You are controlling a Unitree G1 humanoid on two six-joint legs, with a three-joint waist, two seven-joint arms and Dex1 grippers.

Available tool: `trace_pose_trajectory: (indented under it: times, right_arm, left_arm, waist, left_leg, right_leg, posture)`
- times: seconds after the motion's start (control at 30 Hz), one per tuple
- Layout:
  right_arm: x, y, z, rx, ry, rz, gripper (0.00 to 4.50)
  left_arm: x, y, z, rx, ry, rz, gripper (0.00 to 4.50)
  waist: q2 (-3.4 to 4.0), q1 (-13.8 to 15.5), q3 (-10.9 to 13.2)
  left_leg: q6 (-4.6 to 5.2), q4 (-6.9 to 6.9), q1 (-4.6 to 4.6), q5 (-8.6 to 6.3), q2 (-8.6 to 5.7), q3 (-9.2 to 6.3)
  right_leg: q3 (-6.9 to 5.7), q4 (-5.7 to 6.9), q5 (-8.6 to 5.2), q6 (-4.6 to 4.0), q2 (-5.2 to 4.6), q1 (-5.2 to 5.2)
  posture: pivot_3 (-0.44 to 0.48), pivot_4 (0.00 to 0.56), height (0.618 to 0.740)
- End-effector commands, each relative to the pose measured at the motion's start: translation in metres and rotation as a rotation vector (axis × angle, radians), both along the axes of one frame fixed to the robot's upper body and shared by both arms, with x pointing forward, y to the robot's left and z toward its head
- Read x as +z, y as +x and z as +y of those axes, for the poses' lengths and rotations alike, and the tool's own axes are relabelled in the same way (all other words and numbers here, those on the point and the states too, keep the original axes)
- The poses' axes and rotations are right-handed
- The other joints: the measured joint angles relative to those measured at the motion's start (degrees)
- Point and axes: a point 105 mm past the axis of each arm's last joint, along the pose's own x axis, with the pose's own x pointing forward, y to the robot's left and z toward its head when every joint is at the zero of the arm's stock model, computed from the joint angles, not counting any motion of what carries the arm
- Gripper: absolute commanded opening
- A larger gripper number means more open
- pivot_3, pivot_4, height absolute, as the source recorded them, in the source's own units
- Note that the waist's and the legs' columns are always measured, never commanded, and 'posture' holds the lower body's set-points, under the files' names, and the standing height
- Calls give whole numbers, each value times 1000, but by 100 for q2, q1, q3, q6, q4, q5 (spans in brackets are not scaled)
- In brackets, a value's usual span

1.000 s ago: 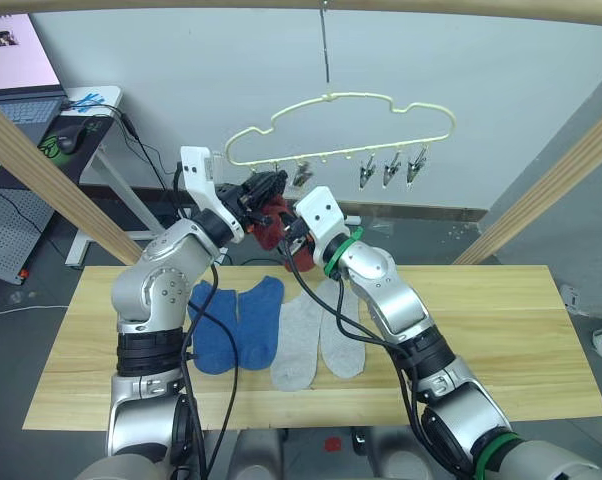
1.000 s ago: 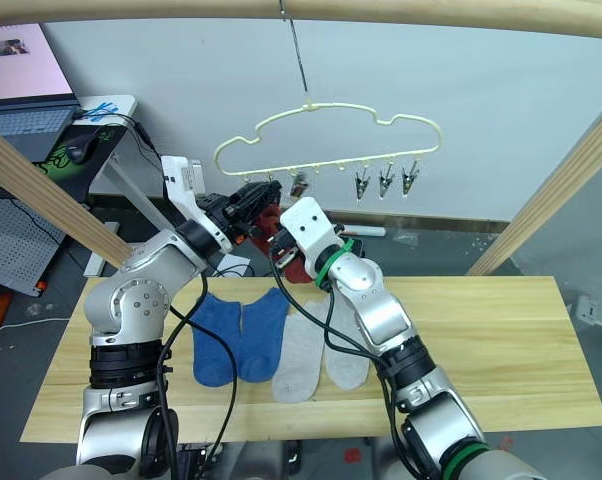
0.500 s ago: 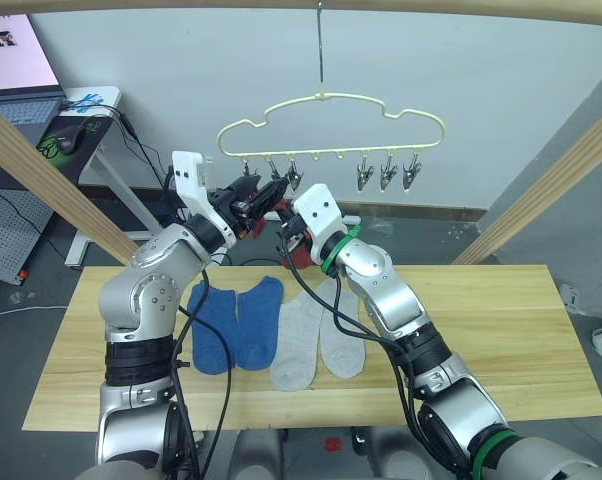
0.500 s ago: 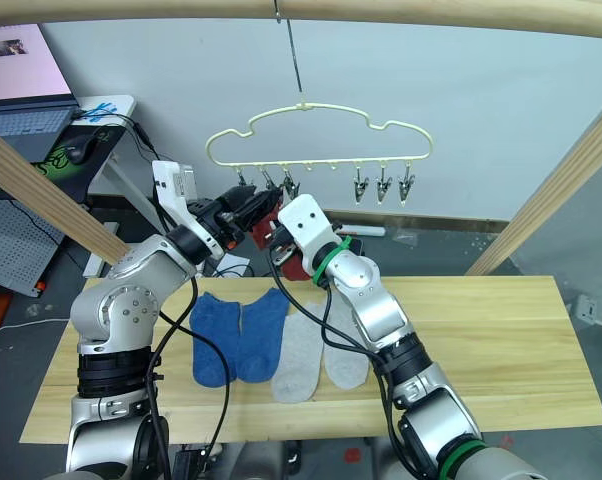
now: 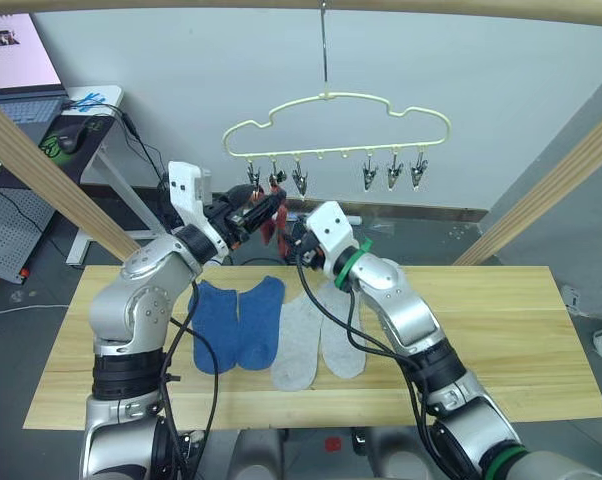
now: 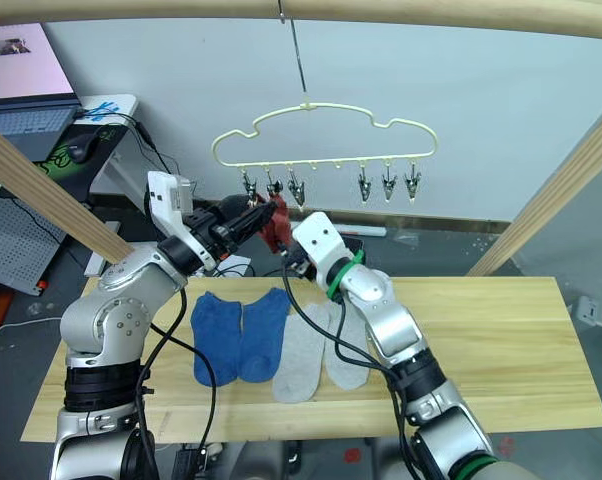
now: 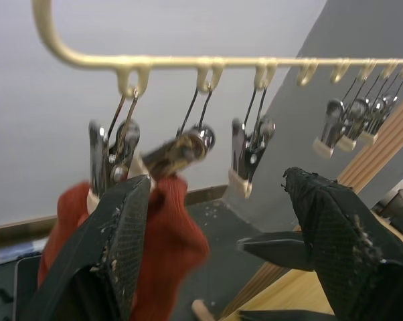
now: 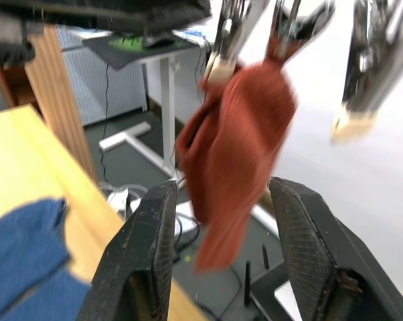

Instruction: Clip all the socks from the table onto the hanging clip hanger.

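Both grippers are raised under the hanger's left end, fingers apart and empty: the left gripper (image 5: 264,207) beside the red socks, the right gripper (image 8: 223,221) just below them.

Largest is the table (image 5: 501,330). Four socks lie side by side on it, left of the middle: two blue socks (image 5: 237,322) and, touching them on the right, two grey socks (image 5: 319,338), toes toward the near edge.

Above the far edge hangs the hanger (image 5: 338,125), its hook going up to a wooden pole (image 6: 381,10). Six clips (image 7: 248,155) hang in a row.

Red socks (image 8: 236,150) hang off the table from the two leftmost clips; the other four clips are bare.
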Motion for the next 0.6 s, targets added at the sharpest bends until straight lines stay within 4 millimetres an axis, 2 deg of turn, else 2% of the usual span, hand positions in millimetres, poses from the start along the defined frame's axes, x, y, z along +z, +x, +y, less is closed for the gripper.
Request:
trace_pose_trajectory:
  times: [0.03, 0.17, 0.33, 0.6]
  right_arm:
    - [11, -17, -6, 41, 3, -30, 2211]
    - [6, -27, -26, 30, -25, -8, 2211]
    - [10, -42, -56, 25, -64, -18, 2211]
    - [25, -65, -90, 68, -91, -105, 2211]
  left_arm:
    - [10, -11, -2, -18, 60, -89, 3461]
    - [4, -15, 2, 0, 120, -114, 3461]
    - [-6, -22, 6, 34, 249, -199, 3461]
    - [-14, -30, -11, 52, 282, -298, 3461]
  waist:
    - [-1, 1, -1]
    - [-6, 6, -10]
    - [-12, 14, -30]
    - [-34, 24, -138]
  left_leg:
    - [-2, 0, 0, 1, 0, 0]
    - [-8, -1, 0, 5, -1, -2]
    - [-22, -1, 0, 12, -4, -1]
    - [-25, 2, 0, 15, -7, 10]
  right_leg:
    - [0, 0, 0, 0, 0, -1]
    - [-1, 1, 0, 0, 0, -1]
    - [0, 2, 0, 0, 1, 0]
    - [-4, 4, 1, -1, 2, 4]
  posture:
    - [-62, 249, 740]
    - [-66, 220, 740]
    - [-69, 182, 740]
    - [-70, 138, 740]
